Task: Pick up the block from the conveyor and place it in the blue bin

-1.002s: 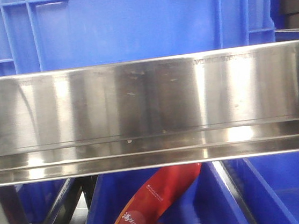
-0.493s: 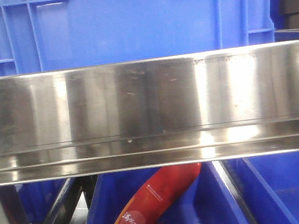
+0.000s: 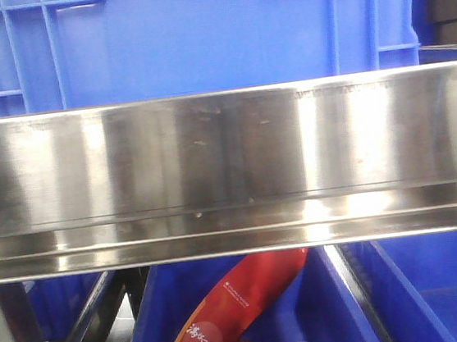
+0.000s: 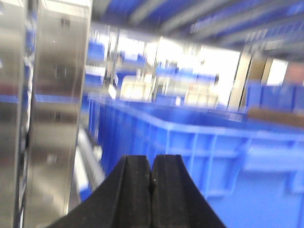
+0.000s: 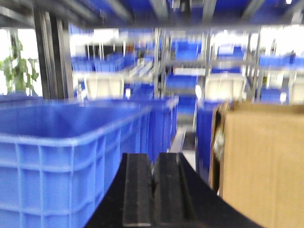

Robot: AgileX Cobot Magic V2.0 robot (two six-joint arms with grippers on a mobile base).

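Note:
No block shows in any view. The front view is filled by the shiny steel side of the conveyor [image 3: 228, 171], with a blue bin [image 3: 196, 34] standing behind it. My left gripper [image 4: 151, 164] is shut with nothing between its black fingers; a blue bin [image 4: 213, 156] lies beyond it and a steel panel [image 4: 52, 118] rises on its left. My right gripper [image 5: 153, 164] is also shut and empty, with a blue bin [image 5: 66, 152] to its left. Neither gripper appears in the front view.
Below the conveyor rail sit more blue bins [image 3: 440, 287], one holding a red packet [image 3: 228, 311] with white lettering. A cardboard box [image 5: 261, 161] stands close to the right of my right gripper. Racks of blue bins [image 5: 190, 61] fill the blurred background.
Only the reflections on the steel rail have shifted slightly; nothing else in the front view has moved.

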